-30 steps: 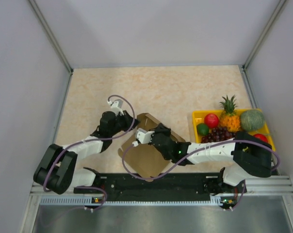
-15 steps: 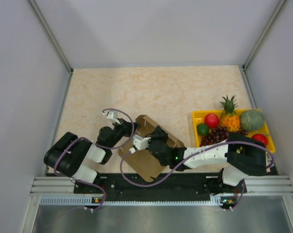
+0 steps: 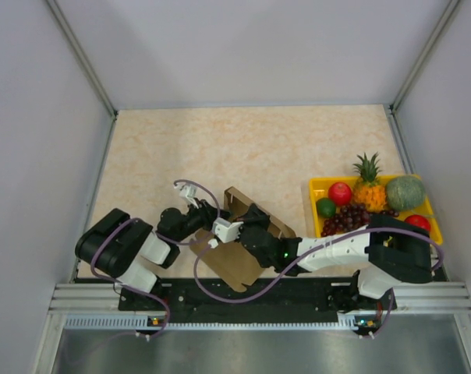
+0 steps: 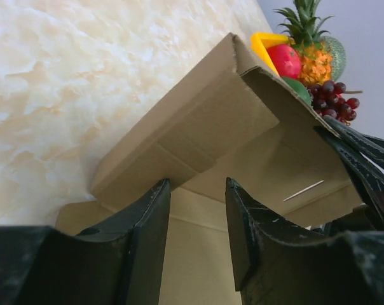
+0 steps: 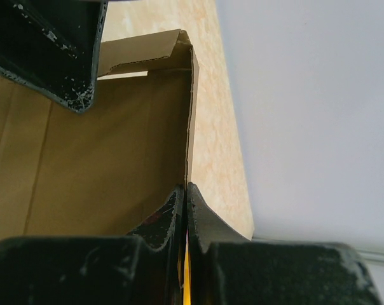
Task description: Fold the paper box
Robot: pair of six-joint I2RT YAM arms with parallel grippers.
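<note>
The paper box [image 3: 234, 266] is plain brown card, half raised, lying near the table's front between both arms. My right gripper [image 5: 186, 189] is shut on the top edge of one upright wall of the paper box [image 5: 103, 165]; from above that gripper [image 3: 234, 232] sits over the box's middle. My left gripper [image 4: 197, 184] is open, its fingers [image 4: 147, 241] apart with only a flat panel of the box [image 4: 205, 127] behind the gap, nothing gripped. In the top view the left gripper [image 3: 206, 216] is at the box's left far corner.
A yellow fruit tray [image 3: 316, 187] stands at the right with a pineapple [image 3: 368, 187], a melon [image 3: 405, 192], grapes and round fruit. A black rail [image 3: 259, 300] runs along the near edge. Grey walls close in the left, right and back.
The left gripper's jaws have opened and that arm has folded back, coming right against the box. The box has shifted slightly toward the near left. The right gripper keeps its hold.
</note>
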